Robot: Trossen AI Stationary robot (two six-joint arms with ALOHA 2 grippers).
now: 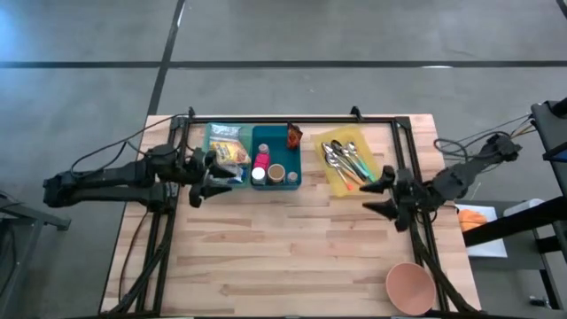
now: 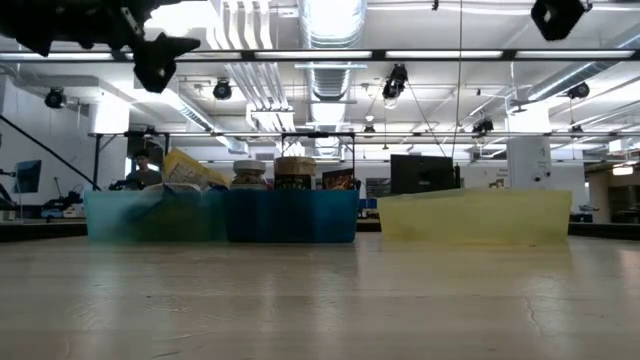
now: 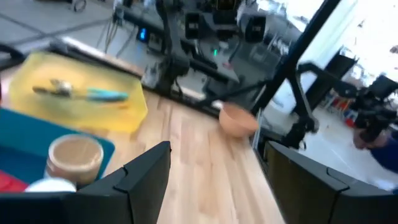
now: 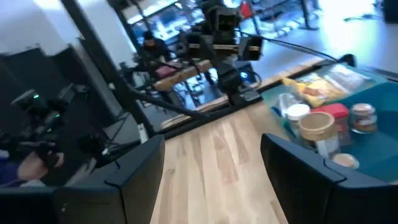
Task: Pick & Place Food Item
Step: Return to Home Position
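Note:
Food items fill two bins at the table's far side. A light teal bin (image 1: 210,147) holds snack packets (image 1: 229,149). A darker teal bin (image 1: 289,182) holds small jars (image 1: 276,172) and a pink bottle (image 1: 261,160). My left gripper (image 1: 211,184) hangs open in the air just in front of the light teal bin, pointing level toward the table's right. My right gripper (image 1: 376,197) hangs open near the yellow tray's near corner, pointing toward the table's left. Both wrist views, left gripper (image 3: 217,149) and right gripper (image 4: 212,140), show nothing between the fingers.
A yellow tray (image 1: 341,183) with spoons and other cutlery stands right of the bins. A pink bowl (image 1: 409,286) sits at the table's near right corner. Bare wood lies across the table's middle and near side. A dark frame runs along the table's far edge and sides.

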